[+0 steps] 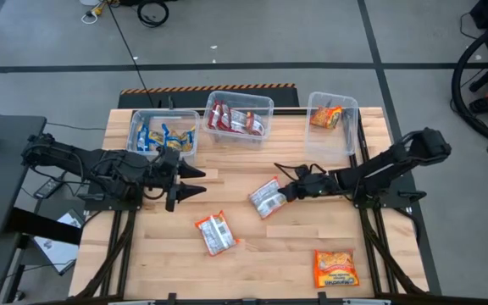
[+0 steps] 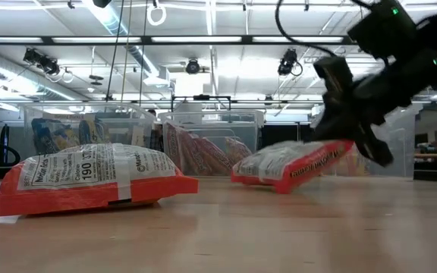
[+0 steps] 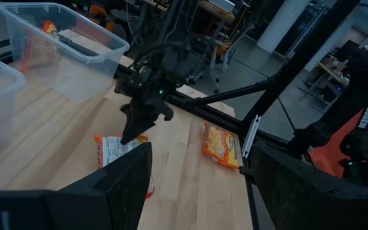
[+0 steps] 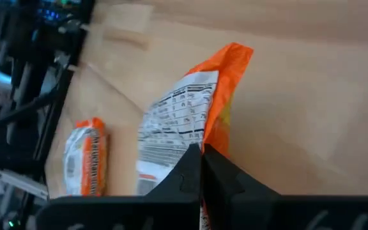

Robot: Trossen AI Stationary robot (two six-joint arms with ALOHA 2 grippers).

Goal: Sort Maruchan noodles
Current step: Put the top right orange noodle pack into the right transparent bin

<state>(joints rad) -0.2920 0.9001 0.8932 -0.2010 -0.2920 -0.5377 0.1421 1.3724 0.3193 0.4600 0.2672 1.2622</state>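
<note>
My right gripper [image 1: 285,192] is shut on an orange-and-white noodle packet [image 1: 267,198] at the table's middle; the packet also shows in the low view [image 2: 290,165] and in the right wrist view [image 4: 183,118]. My left gripper [image 1: 191,191] is open and empty, left of the middle, pointing toward the table's right. A second orange-and-white packet [image 1: 216,233] lies flat nearer the front. An orange-yellow packet [image 1: 335,268] lies flat at the front right. My right gripper pinches the packet's right-hand edge [image 4: 211,142] between its two shut fingers. It comes in slanting down from the table's right. The packet is tilted, with the held end raised and the far lower end [image 2: 243,178] at the table top.
Three clear tubs stand along the far edge: the left tub [image 1: 135,127] holds blue-yellow packets, the middle tub [image 1: 265,105] dark red ones, and the right tub [image 1: 346,135] an orange one. Bare wood lies between the packets.
</note>
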